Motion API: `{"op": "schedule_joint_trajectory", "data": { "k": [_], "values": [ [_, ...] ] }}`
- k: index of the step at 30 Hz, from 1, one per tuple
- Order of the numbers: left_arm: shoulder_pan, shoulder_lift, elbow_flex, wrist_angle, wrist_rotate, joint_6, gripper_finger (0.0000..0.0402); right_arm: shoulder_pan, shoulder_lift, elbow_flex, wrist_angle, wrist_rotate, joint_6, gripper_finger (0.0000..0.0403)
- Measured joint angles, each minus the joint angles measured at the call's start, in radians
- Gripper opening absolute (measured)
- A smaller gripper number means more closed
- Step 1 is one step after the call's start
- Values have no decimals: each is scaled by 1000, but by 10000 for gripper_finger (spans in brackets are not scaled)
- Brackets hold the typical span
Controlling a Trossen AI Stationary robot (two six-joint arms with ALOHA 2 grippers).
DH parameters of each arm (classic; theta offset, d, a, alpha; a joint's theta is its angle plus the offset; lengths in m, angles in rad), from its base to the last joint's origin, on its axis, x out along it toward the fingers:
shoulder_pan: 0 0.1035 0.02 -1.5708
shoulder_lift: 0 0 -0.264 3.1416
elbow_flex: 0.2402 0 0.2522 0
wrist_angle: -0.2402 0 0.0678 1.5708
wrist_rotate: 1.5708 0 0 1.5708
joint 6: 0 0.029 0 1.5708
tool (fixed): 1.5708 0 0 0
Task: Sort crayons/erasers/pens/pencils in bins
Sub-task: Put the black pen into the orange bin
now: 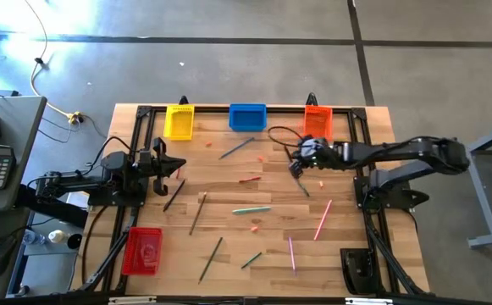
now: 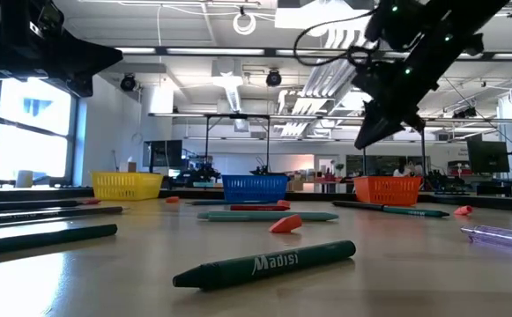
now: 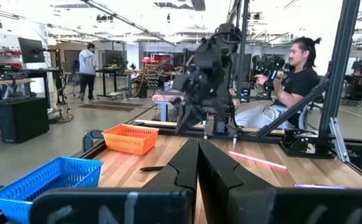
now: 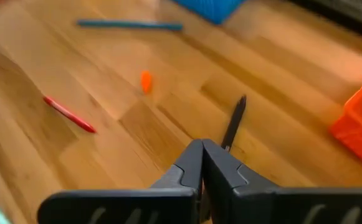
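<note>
My right gripper (image 1: 295, 162) hovers above the table's far right part, near the orange bin (image 1: 317, 119). It is shut and empty above a black pen (image 4: 235, 118) and shows raised well off the wood in the low view (image 2: 372, 130). My left gripper (image 1: 168, 165) waits shut and empty over the table's left side. The yellow bin (image 1: 179, 121) and blue bin (image 1: 247, 117) stand along the far edge, and the red bin (image 1: 142, 251) sits at the near left. A green crayon (image 2: 264, 264), a red crayon (image 4: 68, 114) and an orange-pink eraser (image 4: 145, 81) lie flat on the wood. My right gripper holds nothing between its two shut fingers, and the black pen's far end (image 4: 239, 104) shows past the fingertips, roughly along them. The fingers slant downward toward the table's left. The pen lies on the table. Part of the pen is hidden by the fingers.
Pink pens (image 1: 323, 219) (image 1: 291, 252), brown and dark pencils (image 1: 197, 212) (image 1: 211, 258) (image 1: 174, 195), a teal stick (image 1: 251, 209) and a dark stick (image 1: 301, 183) are scattered over the middle. A black frame rims the table. A seated person (image 3: 286, 81) is beyond the right side.
</note>
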Motion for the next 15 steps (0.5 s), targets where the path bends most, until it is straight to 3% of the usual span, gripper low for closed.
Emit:
{"op": "schedule_joint_trajectory", "data": {
  "k": [5, 11, 15],
  "values": [
    [0, 0, 0, 0, 0, 0, 0, -7, 131, 78, -110, -8, 51, 1],
    [0, 0, 0, 0, 0, 0, 0, -59, 264, 147, -151, -127, 77, 2],
    [0, 0, 0, 0, 0, 0, 1, -87, 329, 192, -169, -155, 78, 32]
  ]
}}
